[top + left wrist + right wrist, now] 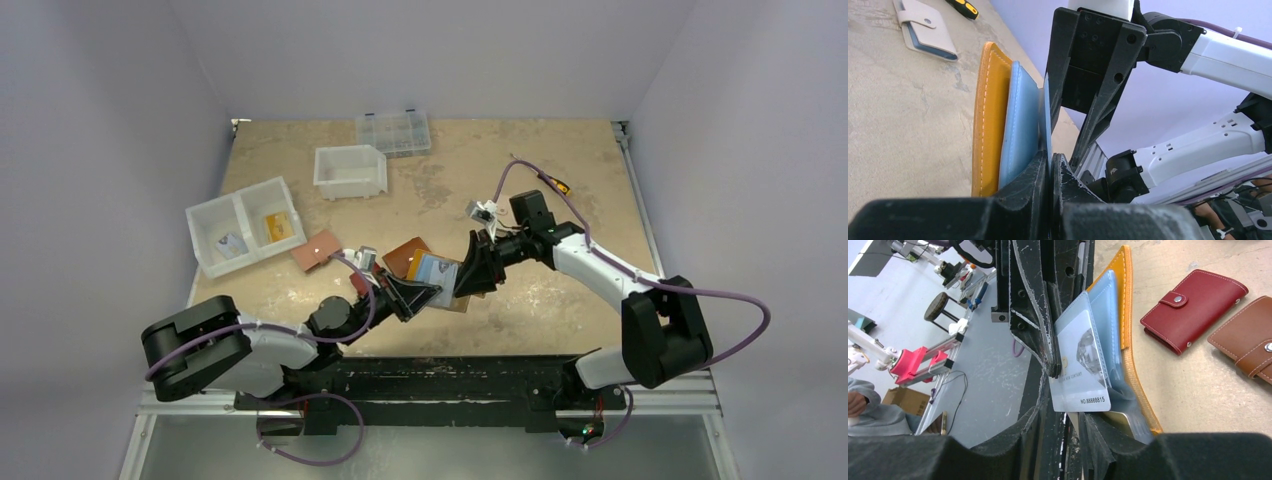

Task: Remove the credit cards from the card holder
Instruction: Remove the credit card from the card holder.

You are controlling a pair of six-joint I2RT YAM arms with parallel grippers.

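Step in hand: drawing one of the credit cards (pixel 1080 360) out of the card holder (pixel 437 272), which is being held up off the surface (pixel 560 170) between the two arms, near the middle of the near half.
Left gripper (pixel 1050 172): pinching fully closed on the holder's inner sleeves, acting as the anchor.
Right gripper (pixel 1068 425): jaws standing partly apart around the whitish card's lower edge; whether they are actually biting it, I cannot tell.
Doing it well: I would judge the pull should be running straight along the pocket's opening, with the left grip staying firm so the holder is not being dragged along; a skewed pull is likely to jam the card in its sleeve.
Card holder's pointing: standing on edge, mustard cover facing outward, blue pockets fanning toward the right arm.
Long axis: running roughly from one gripper to the other, with the card sliding out along it.
Nearby: dark red wallet (pixel 1193 310) and brown wallet (pixel 1245 335) lying flat, well apart from the work.
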